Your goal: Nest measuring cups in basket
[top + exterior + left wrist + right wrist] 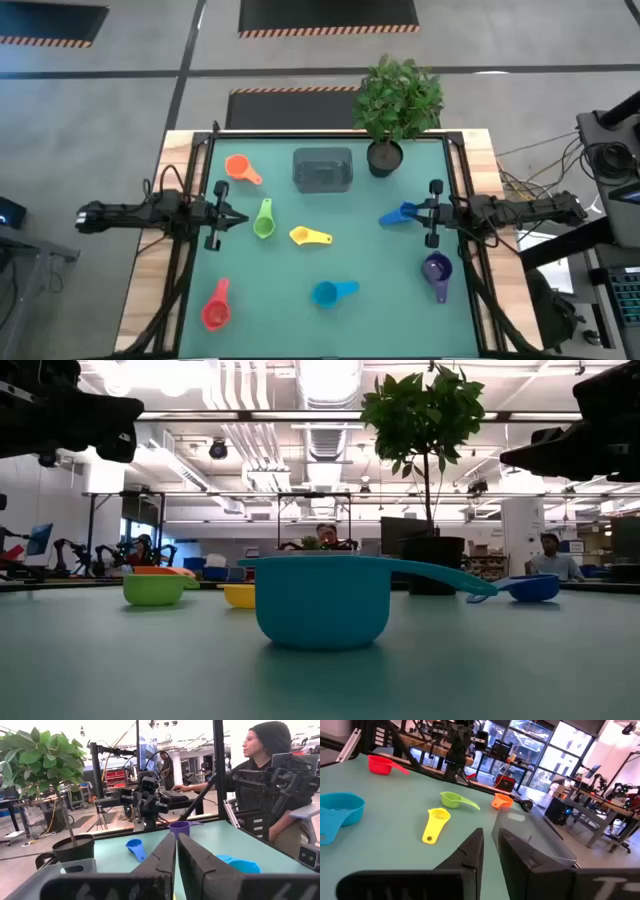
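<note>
Seven measuring cups lie apart on the green table, each resting on its bowl: orange [240,168], green [264,222], yellow [308,236], dark blue [398,215], light blue [330,292], purple [437,270], red [216,310]. The grey translucent basket [322,168] stands near the far edge and holds nothing. My left gripper [243,218] hovers shut, just left of the green cup. My right gripper [412,212] hovers shut above the dark blue cup's bowl. The low view shows both arms well above the table. The left wrist view sees the dark blue cup [135,847] and the purple cup [179,827].
A leafy plant [398,95] in a dark round pot [384,158] stands right of the basket at the far edge. A black frame rail [330,136] borders the table. A person [270,780] sits beyond the right side. Bare table lies between the cups.
</note>
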